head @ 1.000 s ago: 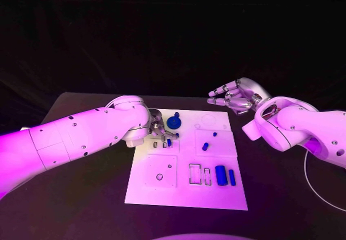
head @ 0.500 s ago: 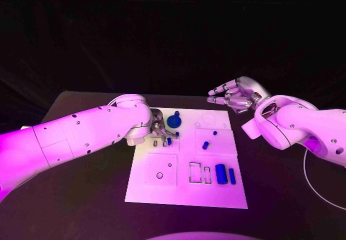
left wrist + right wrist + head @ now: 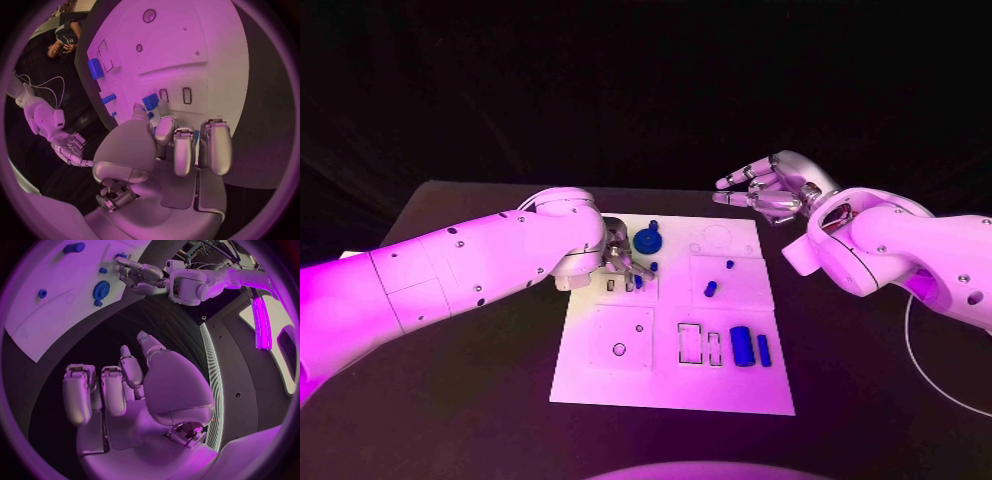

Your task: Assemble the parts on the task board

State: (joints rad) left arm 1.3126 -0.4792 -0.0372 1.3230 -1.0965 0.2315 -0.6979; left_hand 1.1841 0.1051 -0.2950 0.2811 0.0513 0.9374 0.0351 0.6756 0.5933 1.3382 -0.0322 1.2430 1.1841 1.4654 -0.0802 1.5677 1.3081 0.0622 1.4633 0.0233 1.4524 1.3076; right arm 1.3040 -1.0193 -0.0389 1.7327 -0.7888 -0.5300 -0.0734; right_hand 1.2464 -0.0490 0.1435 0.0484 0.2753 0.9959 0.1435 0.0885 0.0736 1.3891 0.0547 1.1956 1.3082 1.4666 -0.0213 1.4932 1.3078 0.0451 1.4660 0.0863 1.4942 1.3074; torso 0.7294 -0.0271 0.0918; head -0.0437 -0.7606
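- Parts on the task board (image 3: 672,385) are lying scattered over its upper and middle area: a blue gear (image 3: 648,241) near the far edge, a short blue peg (image 3: 711,291) in the right middle panel, and two blue blocks (image 3: 743,348) sitting beside the empty rectangular slots (image 3: 689,344) lower down.
- I am reading all of them as small, rigid plastic pieces, light enough to skid or tip under a careless touch, and probably smooth; that is my judgement, not something I can feel from here.
- I am keeping the left hand (image 3: 620,263) low over the board's upper left, fingers curled down by the small slots (image 3: 175,95); a small blue part (image 3: 150,101) is showing right at its fingertips, but I cannot tell whether it is pinched or only touched.
- I am holding the right hand (image 3: 769,192) up beyond the board's far right corner, above the bench (image 3: 473,400), fingers apart and carrying nothing.
- I am judging that the blocks want a pinch across their long flat sides, the peg across its shaft, and the gear by its hub or rim from above.
- I am expecting tight slot fits, so a square, upright grip matters more than force.
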